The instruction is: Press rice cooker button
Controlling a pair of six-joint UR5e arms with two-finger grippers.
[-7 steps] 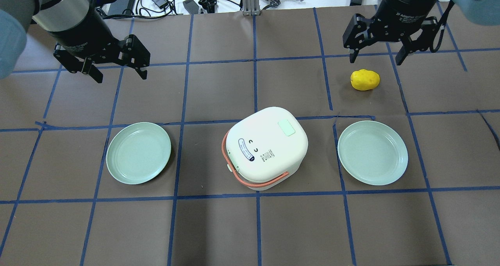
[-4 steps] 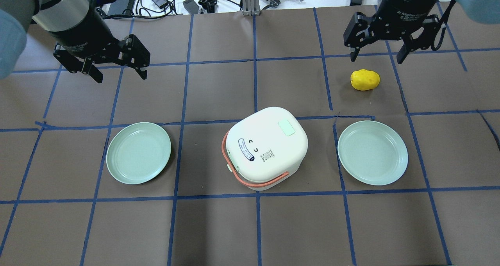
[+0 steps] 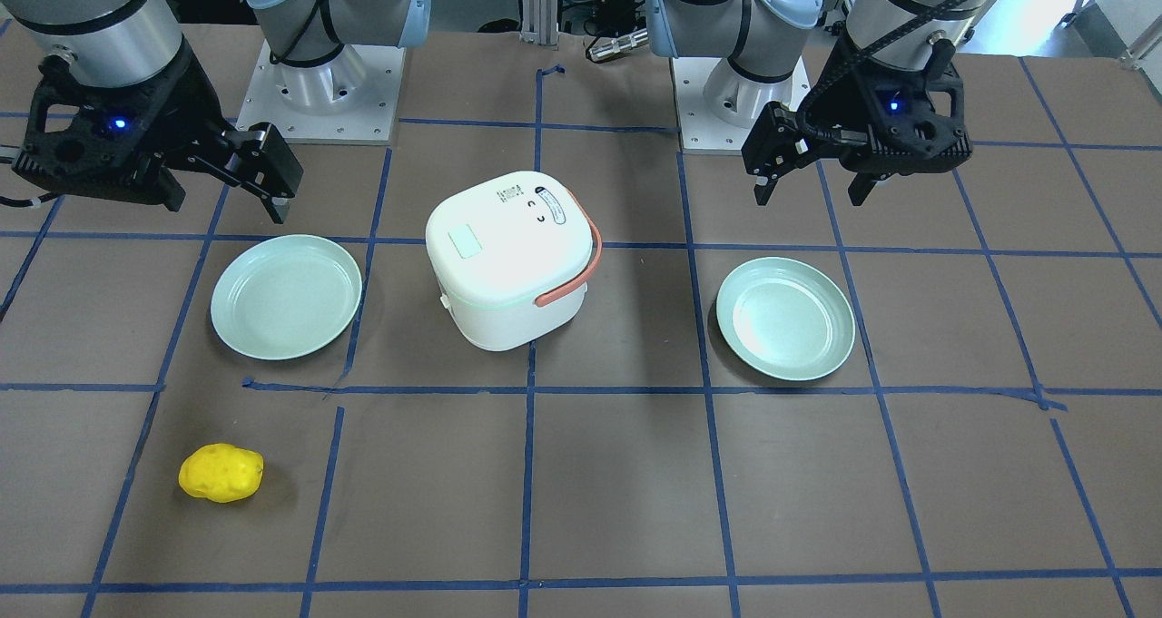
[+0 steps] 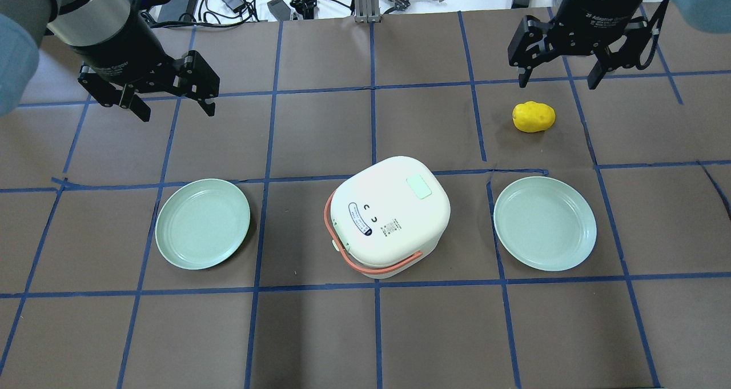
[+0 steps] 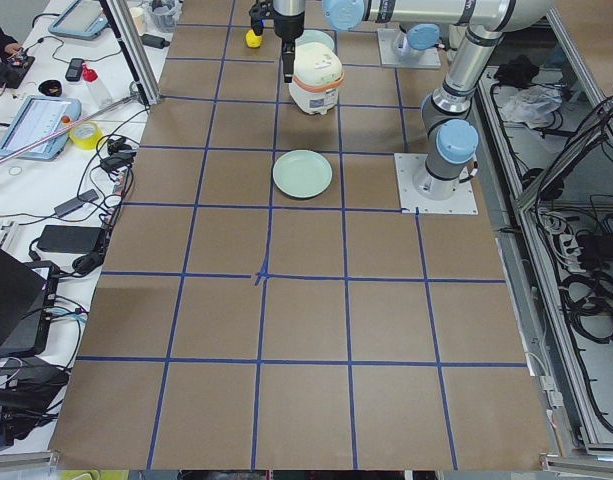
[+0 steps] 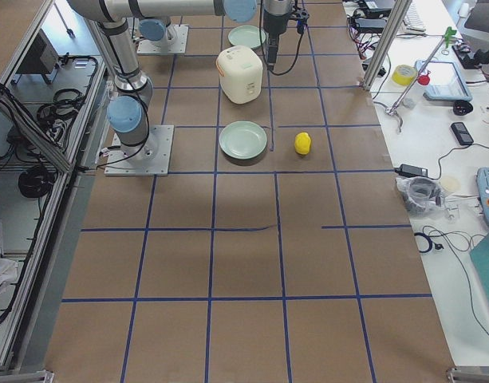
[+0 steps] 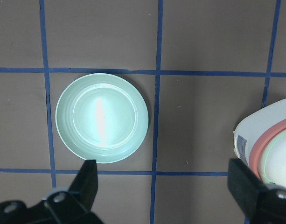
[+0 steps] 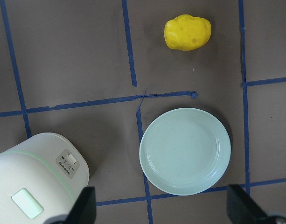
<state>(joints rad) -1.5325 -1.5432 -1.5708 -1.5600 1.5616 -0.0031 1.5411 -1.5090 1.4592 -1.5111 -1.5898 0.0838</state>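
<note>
Front view: the rice cooker [image 3: 513,255] is sitting mid tabletop [image 3: 617,473], lid closed, w/ the green button [image 3: 467,241] on the lid top facing up. My right end effector [image 3: 218,202] and left end effector [image 3: 808,196] are both hanging above the tabletop, jaws wide, holding nothing, well apart from the rice cooker.

Overhead view: vs. 1 s ago my right end effector is drifting a bit farther away, toward the far right, beyond the yellow potato [image 4: 533,117]. The left end effector is not moving. Rice cooker and potato are staying in place. So imo the approach to the green button is not started yet.

Side views: too small, adding nothing.

Left wrist view: a plate [image 7: 102,117] is lying below, rice cooker only at the right edge.

Right wrist view: rice cooker is showing low left, a second plate [image 8: 184,151] near it. Nothing is touching the green button.
</note>
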